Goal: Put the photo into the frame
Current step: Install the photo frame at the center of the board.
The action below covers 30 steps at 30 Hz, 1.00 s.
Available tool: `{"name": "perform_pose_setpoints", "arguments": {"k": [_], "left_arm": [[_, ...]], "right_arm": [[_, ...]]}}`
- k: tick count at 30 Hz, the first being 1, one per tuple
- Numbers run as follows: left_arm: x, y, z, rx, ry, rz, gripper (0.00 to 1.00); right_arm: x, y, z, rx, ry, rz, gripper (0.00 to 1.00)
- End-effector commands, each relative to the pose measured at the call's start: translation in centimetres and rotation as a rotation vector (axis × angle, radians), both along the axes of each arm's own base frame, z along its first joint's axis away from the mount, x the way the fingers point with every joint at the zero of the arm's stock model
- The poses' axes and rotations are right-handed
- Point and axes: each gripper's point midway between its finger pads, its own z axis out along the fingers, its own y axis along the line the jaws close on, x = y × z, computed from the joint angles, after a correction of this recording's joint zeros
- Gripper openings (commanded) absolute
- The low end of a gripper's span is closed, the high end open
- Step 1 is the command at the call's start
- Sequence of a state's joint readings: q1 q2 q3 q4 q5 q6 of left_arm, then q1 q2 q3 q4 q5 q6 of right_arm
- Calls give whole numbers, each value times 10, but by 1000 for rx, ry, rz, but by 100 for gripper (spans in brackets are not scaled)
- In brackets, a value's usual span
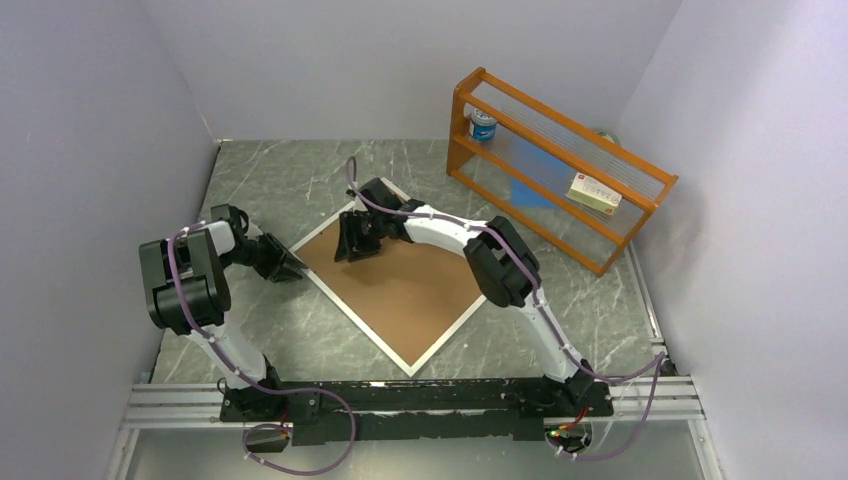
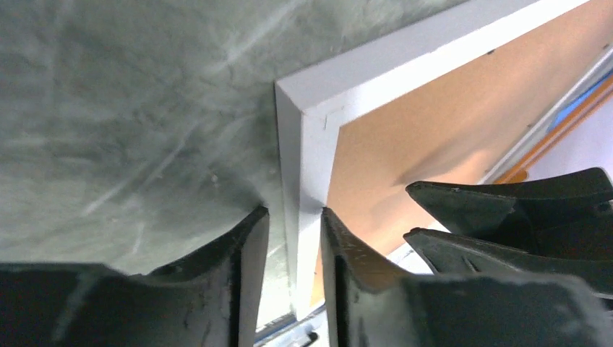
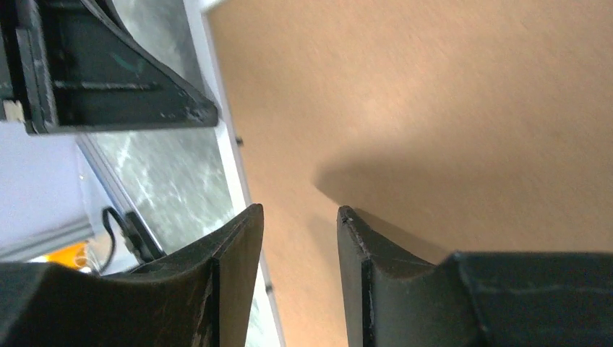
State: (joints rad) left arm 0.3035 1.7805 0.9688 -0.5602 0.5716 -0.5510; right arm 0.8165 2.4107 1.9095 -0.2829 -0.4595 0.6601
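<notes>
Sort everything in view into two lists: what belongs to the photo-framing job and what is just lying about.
Job: frame; backing board lying in it; left gripper astride the frame's edge; right gripper over the board. The photo is not in view.
Lying about: rack; can and box in it.

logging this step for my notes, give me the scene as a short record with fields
frame: white, flat on the table, turned corner-on to the arms
backing board: brown, lying inside the frame
photo: not visible in any view
left gripper: open, one finger each side of the frame's border near its left corner
right gripper: open, nothing between its fingers, over the far part of the backing board
rack: orange, far right, holding a can and a small box
</notes>
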Motion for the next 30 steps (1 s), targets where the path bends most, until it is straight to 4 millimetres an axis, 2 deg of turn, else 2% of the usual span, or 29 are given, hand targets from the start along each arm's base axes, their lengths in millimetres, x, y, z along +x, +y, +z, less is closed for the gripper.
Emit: {"name": "perform_pose_setpoints", "arguments": {"k": [1, 4, 7, 10, 15, 19, 23, 30], "left_arm": [[2, -11, 21, -32, -108, -38, 45], [1, -22, 33, -107, -153, -75, 54], [-6, -35, 34, -197, -144, -90, 57], [-14, -37, 24, -203, -102, -79, 55], [-27, -35, 8, -180, -15, -48, 46], [-25, -41, 7, -223, -11, -12, 39], [-31, -35, -4, -177, 40, -6, 30], [-38, -31, -13, -144, 92, -9, 23]], "right_arm": [[-6, -18, 50, 71, -164, 128, 45], [-59, -13, 65, 177, -139, 409, 46], [-90, -15, 59, 145, -130, 517, 44], [-110, -13, 50, 137, -69, 561, 38], [-117, -8, 38, 111, -47, 570, 26], [-114, -3, 32, 119, -36, 547, 25], [-109, -4, 9, 70, 2, 531, 24], [-98, -10, -19, 20, 53, 469, 22]]}}
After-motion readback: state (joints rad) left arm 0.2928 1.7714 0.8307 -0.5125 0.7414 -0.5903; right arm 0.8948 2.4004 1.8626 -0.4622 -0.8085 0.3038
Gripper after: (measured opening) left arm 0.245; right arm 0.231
